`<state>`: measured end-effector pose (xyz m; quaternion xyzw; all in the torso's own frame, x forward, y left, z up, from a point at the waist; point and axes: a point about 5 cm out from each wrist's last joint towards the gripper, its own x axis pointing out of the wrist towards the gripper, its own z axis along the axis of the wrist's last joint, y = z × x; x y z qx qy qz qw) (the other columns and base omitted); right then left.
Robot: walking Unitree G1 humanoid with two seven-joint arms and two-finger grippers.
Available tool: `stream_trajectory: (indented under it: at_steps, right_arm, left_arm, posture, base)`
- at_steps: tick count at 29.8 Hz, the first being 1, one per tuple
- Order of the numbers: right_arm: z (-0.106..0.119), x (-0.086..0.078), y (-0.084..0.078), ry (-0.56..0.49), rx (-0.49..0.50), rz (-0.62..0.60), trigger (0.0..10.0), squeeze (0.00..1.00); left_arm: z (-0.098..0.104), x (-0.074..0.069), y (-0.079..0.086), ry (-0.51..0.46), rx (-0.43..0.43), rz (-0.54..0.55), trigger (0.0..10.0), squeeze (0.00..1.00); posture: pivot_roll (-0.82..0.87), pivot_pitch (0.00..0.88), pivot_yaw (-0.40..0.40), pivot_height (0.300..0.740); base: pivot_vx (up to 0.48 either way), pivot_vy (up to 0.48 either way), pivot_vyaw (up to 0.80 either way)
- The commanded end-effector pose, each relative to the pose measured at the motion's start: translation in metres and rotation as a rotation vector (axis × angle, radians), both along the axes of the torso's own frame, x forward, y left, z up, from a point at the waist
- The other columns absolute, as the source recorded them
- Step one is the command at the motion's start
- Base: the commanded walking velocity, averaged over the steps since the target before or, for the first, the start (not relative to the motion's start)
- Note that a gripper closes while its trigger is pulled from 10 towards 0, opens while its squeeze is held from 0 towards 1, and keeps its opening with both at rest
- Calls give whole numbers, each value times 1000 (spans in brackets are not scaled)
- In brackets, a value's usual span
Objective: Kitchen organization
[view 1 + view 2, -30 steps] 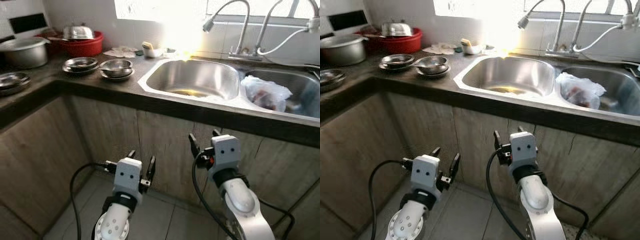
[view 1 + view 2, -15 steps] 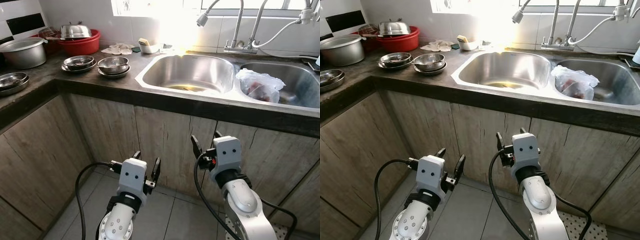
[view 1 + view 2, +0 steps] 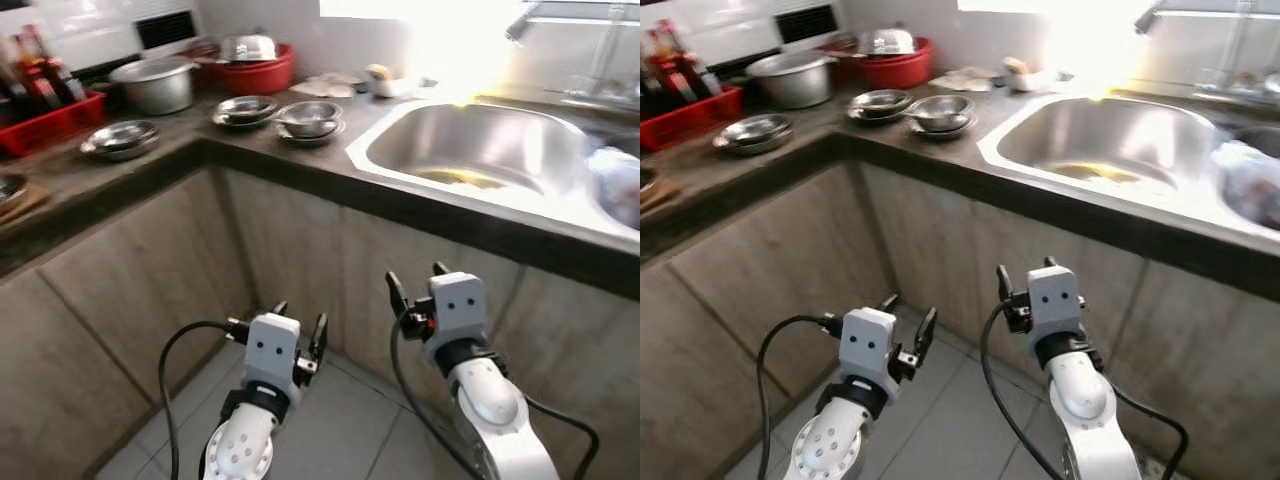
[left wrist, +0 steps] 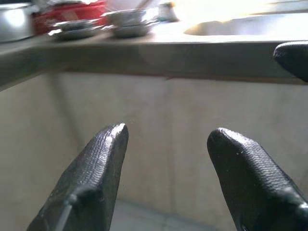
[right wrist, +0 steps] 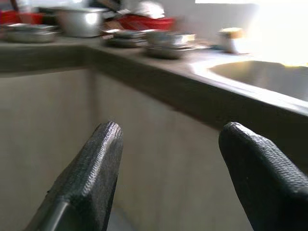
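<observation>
Nearest to me, both arms are low in front of the cupboard doors (image 3: 150,290), below the counter edge. My left gripper (image 3: 298,330) has its fingers spread with nothing between them, and my right gripper (image 3: 413,285) is spread and empty too. Neither is touching anything.

Up on the counter (image 3: 240,155), the things I expect to tidy sit well apart from both grippers: two stacks of steel bowls (image 3: 310,117) near the corner, more steel plates (image 3: 120,138) further left, then a big pot (image 3: 155,83) and a red basin (image 3: 258,70) against the wall. The sink (image 3: 480,150) is to the right, with what looks like a plastic bag (image 3: 618,185) at its far end, though glare and blur make that unsure.

My worry is the counter lip: if I raise the arms from here without backing off, the fingers could catch its underside. The stacked bowls are smooth and nested, so a careless pinch could slide them or tip the stack. Window glare also washes out the back of the counter, which makes judging reach there risky.
</observation>
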<state>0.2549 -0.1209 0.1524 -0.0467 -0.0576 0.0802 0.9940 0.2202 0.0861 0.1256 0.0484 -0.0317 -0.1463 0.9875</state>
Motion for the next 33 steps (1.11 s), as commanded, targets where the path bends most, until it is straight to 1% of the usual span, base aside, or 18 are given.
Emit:
stream_trajectory:
  at_steps: [1,21,25,33]
  right_arm:
    - [2,0,6,-6,2,18,10000,0]
    - [4,4,4,-15,13,6,10000,0]
    - [5,4,4,-13,41,2,10000,0]
    - [4,4,4,-9,21,10,10000,0]
  left_arm:
    - [-1,0,6,5,16,13,10000,0]
    - [-1,1,5,7,14,14,10000,0]
    - [-1,1,5,8,14,13,10000,0]
    - [-1,1,5,9,13,14,10000,0]
  posture:
    - [36,59,2,740]
    - [39,62,3,740]
    - [39,62,3,740]
    - [39,61,2,740]
  base:
    - [281,0,800]
    - [283,0,795]
    - [281,0,100]
    - [283,0,0]
